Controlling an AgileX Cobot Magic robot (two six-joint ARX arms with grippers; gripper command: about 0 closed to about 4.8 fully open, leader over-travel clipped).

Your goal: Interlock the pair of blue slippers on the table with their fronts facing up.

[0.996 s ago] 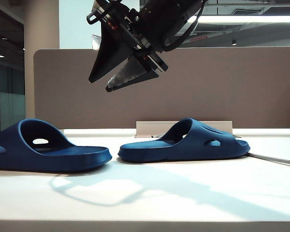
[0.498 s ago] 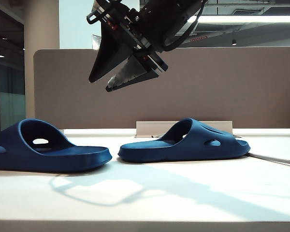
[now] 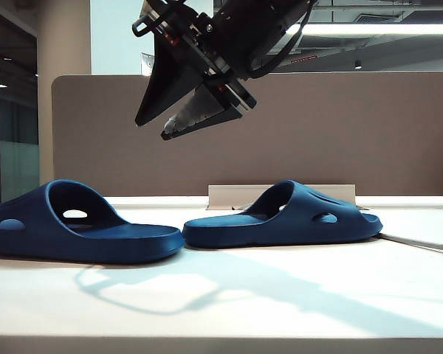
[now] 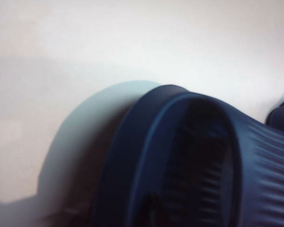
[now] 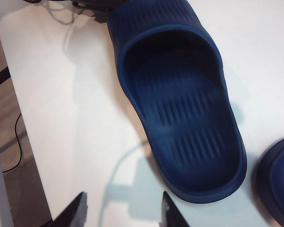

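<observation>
Two blue slippers lie flat on the white table (image 3: 295, 295), the left slipper (image 3: 81, 232) at the lower left of the room view and the right slipper (image 3: 284, 217) in the middle, their ends almost touching. The right gripper (image 3: 188, 110) hangs high at the upper middle with its fingers (image 5: 75, 208) spread and holding nothing. The left gripper does not show, so I cannot tell how it stands.

Slippers (image 3: 280, 217): moulded foam look, matt navy, ribbed footbed, ribbed strap. Table (image 3: 280, 295): smooth matt off-white. Right gripper (image 3: 196, 114): black hard plastic look, dull sheen. Rear panel (image 3: 369, 133): matt brown.
</observation>
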